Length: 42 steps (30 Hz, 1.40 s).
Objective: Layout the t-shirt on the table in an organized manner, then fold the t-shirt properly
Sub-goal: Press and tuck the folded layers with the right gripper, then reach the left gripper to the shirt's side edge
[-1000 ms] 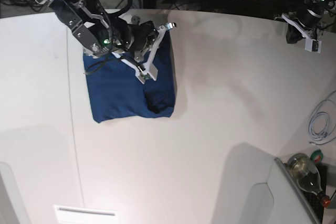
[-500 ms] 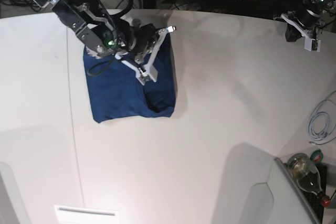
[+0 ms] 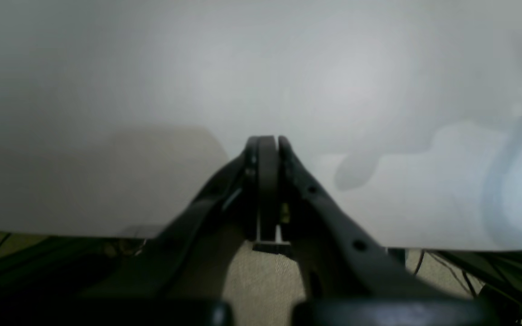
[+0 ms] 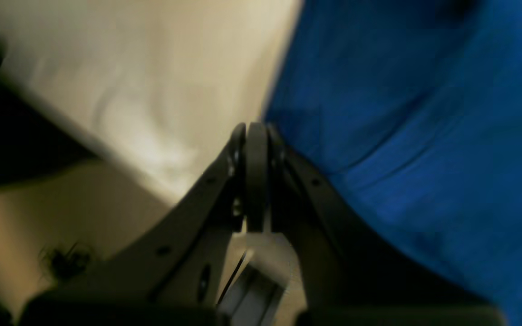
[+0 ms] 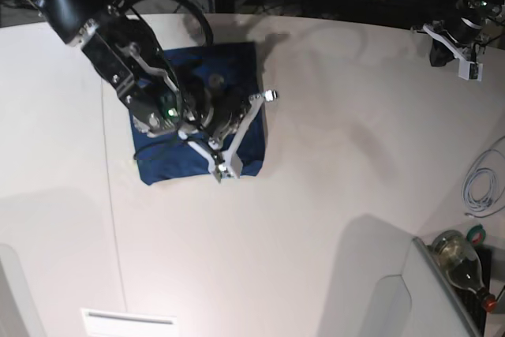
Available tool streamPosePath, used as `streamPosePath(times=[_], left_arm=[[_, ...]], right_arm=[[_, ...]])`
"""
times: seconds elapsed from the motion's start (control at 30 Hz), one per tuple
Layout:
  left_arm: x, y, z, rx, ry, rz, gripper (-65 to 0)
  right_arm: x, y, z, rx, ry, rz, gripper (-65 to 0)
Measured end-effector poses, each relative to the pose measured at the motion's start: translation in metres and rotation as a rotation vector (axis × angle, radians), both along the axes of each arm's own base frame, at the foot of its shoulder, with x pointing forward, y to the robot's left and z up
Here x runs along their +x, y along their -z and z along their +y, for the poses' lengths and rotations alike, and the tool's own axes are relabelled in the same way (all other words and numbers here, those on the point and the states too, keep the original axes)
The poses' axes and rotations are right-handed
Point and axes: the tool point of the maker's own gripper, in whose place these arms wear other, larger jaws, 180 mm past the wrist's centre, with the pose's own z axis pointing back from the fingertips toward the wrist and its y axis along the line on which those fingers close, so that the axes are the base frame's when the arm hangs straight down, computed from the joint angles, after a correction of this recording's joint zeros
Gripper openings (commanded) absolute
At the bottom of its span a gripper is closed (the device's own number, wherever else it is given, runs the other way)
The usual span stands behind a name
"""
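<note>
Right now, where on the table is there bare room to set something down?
Bare table lies between the t-shirt and the white cable, and nearer the camera. It is crowded at the shirt, under the right arm.

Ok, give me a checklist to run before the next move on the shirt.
1. Shirt folded into a compact rectangle: ok.
2. Shirt fully on the table, away from the edges: ok.
3. Right gripper shut with no cloth between its fingers: cannot tell; it may be pinching the shirt.
4. Right gripper clear of the shirt: cannot tell; it sits over the shirt's near right edge in the base view.
5. Left gripper shut, empty, parked over bare table: ok.
6. Fold edges neat and aligned: cannot tell; the arm covers much of the shirt.
</note>
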Motion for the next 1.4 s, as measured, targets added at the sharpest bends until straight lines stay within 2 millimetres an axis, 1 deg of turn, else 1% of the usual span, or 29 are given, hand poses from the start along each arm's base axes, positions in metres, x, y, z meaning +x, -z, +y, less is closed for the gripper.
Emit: streamPosePath(times=[0.07, 0.1, 0.17, 0.23, 0.3, 0.4, 0.63, 0.67, 0.73, 0.77, 0.8, 0.83, 0.87, 0.93, 1.0, 1.03, 1.07, 1.1, 1.17, 1.23, 1.3, 1.33, 1.4], left_arm=[[0.0, 0.001, -0.001, -0.002, 0.002, 0.001, -65.0], [0.001, 0.0, -0.001, -0.003, 0.002, -0.002, -65.0], [0.0, 0.0, -0.001, -0.002, 0.003, 0.001, -65.0], [0.0, 0.0, -0.001, -0.002, 0.003, 0.0, -65.0], [0.0, 0.001, -0.001, -0.002, 0.003, 0.0, -65.0], [0.0, 0.001, -0.001, -0.002, 0.003, 0.001, -65.0], [0.0, 0.001, -0.003, -0.005, 0.004, 0.002, -65.0], [0.0, 0.001, -0.002, -0.004, 0.003, 0.002, -65.0], [0.0, 0.001, -0.002, -0.003, 0.004, 0.001, -65.0], [0.0, 0.001, -0.002, -0.004, 0.004, 0.0, -65.0], [0.0, 0.001, -0.002, -0.004, 0.003, 0.001, -65.0], [0.0, 0.001, -0.002, -0.003, 0.004, 0.003, -65.0], [0.0, 0.001, -0.002, -0.003, 0.004, 0.002, -65.0], [0.0, 0.0, -0.003, 0.0, 0.008, 0.001, -65.0], [0.003, -0.005, -0.008, 0.003, 0.016, -0.018, -65.0], [0.007, -0.007, -0.015, 0.001, 0.02, -0.031, -65.0], [0.012, -0.008, -0.026, -0.002, 0.034, -0.042, -65.0], [0.017, -0.008, -0.045, -0.014, 0.077, -0.046, -65.0], [0.034, -0.013, -0.094, -0.068, 0.18, -0.083, -65.0], [0.052, -0.024, -0.136, -0.114, 0.26, -0.145, -65.0], [0.065, -0.037, -0.167, -0.149, 0.32, -0.198, -65.0], [0.069, -0.039, -0.183, -0.167, 0.354, -0.207, -65.0], [0.074, -0.038, -0.205, -0.188, 0.402, -0.207, -65.0]], right_arm=[[0.014, 0.017, -0.003, -0.037, 0.037, 0.002, -63.6], [0.013, 0.027, -0.003, -0.059, 0.033, 0.018, -63.6], [0.001, 0.047, 0.0, -0.112, -0.023, 0.053, -63.6], [-0.007, 0.054, 0.005, -0.129, -0.06, 0.045, -63.6], [-0.014, 0.056, 0.015, -0.129, -0.085, 0.052, -63.6], [-0.018, 0.052, 0.03, -0.104, -0.101, 0.053, -63.6], [-0.027, 0.054, 0.035, -0.11, -0.129, 0.06, -63.6], [-0.027, 0.053, 0.035, -0.108, -0.13, 0.056, -63.6], [-0.025, 0.044, 0.033, -0.096, -0.137, 0.039, -63.6], [-0.023, 0.037, 0.029, -0.09, -0.144, 0.029, -63.6], [-0.018, 0.027, 0.023, -0.076, -0.13, 0.008, -63.6], [-0.011, 0.018, 0.015, -0.052, -0.093, -0.006, -63.6], [-0.006, 0.009, 0.003, -0.029, -0.046, -0.023, -63.6], [-0.002, 0.001, -0.033, -0.02, 0.064, -0.025, -63.6], [-0.013, 0.002, -0.073, -0.051, 0.165, -0.005, -63.6], [-0.021, 0.001, -0.087, -0.06, 0.2, 0.015, -63.6], [-0.027, 0.001, -0.095, -0.06, 0.22, 0.024, -63.6], [-0.032, 0.001, -0.101, -0.06, 0.238, 0.032, -63.6], [-0.039, 0.003, -0.109, -0.051, 0.273, 0.047, -63.6], [-0.045, 0.008, -0.117, -0.06, 0.302, 0.059, -63.6], [-0.053, 0.014, -0.126, -0.078, 0.321, 0.074, -63.6], [-0.054, 0.015, -0.13, -0.082, 0.331, 0.076, -63.6], [-0.052, 0.015, -0.133, -0.079, 0.349, 0.07, -63.6]])
